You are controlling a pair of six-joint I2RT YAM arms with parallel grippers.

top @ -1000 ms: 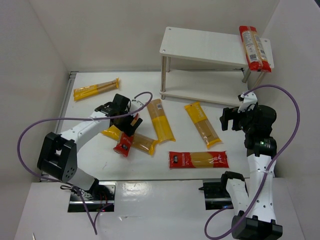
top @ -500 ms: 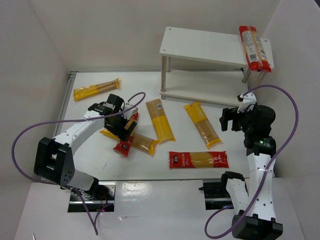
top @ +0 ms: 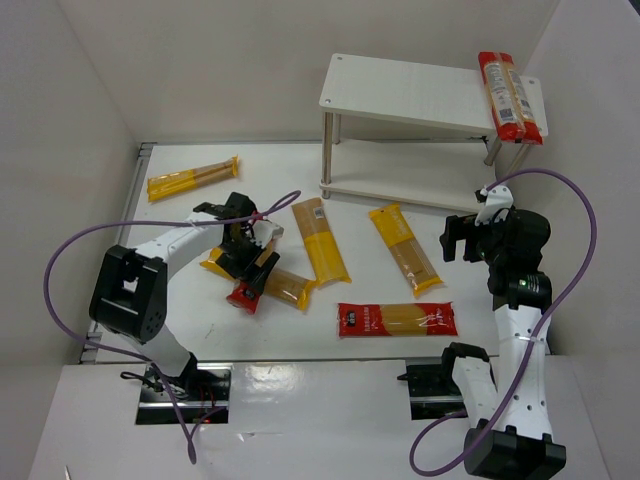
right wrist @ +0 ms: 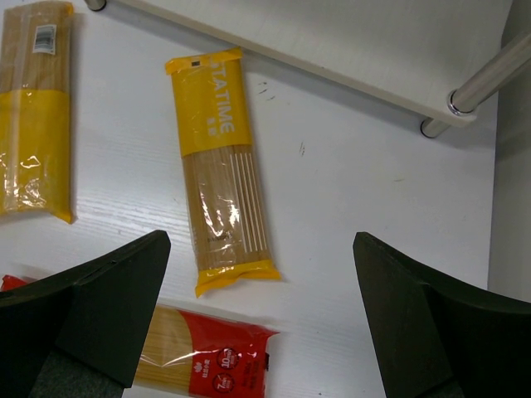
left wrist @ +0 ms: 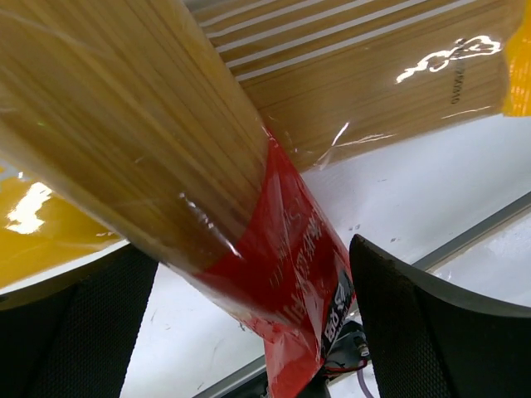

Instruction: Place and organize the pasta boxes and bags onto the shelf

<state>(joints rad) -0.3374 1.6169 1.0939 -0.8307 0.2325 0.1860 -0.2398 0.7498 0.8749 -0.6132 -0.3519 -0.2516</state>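
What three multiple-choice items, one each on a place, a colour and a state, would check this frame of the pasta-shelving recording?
1. Where on the white two-tier shelf do the red-ended spaghetti packets lie?
A. right end of the top board
B. lower board
C. left end of the top board

2. What colour is the lone long flat spaghetti packet at the far left of the white table?
A. red
B. yellow
C. green

3. How does the black two-finger right gripper stand?
A. shut on a packet
B. shut, empty
C. open, empty

Answers:
1 A, they lie across the top board's right end.
2 B, its wrapping is yellow with a clear window.
3 C, its fingers stand wide apart above the table, gripping nothing.
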